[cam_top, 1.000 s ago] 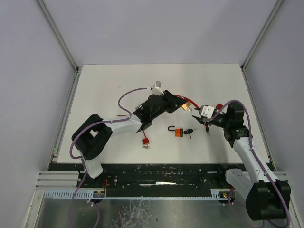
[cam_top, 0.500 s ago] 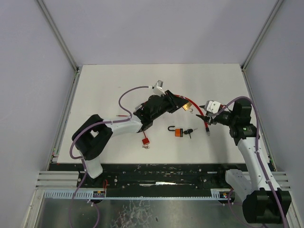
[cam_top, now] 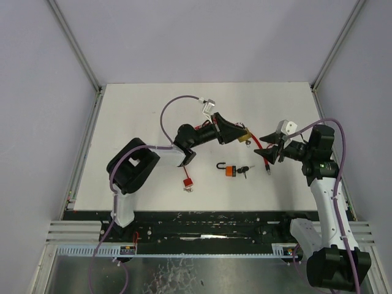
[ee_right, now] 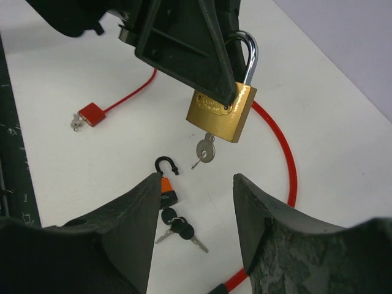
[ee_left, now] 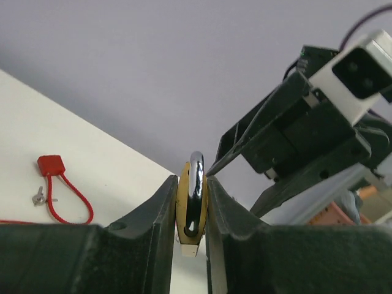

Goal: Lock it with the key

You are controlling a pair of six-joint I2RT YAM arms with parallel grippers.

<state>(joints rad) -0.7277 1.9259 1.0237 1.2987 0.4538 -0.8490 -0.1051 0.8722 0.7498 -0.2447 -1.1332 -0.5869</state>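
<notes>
A white table [cam_top: 141, 110] sits boxed in by pale grey walls. Near its middle lie an orange padlock [cam_top: 229, 170] with its shackle open, black-headed keys [cam_top: 245, 169] just to its right, a small red cable lock [cam_top: 188, 182] to the left, and a red cable [ee_right: 288, 159] looping on the right. Above the middle, the left gripper [ee_left: 192, 202] pinches the brass padlock [ee_right: 222, 113], a key [ee_right: 204, 151] hanging from its keyhole, while the right gripper [cam_top: 269, 147] is just to its right, spread and holding nothing.
</notes>
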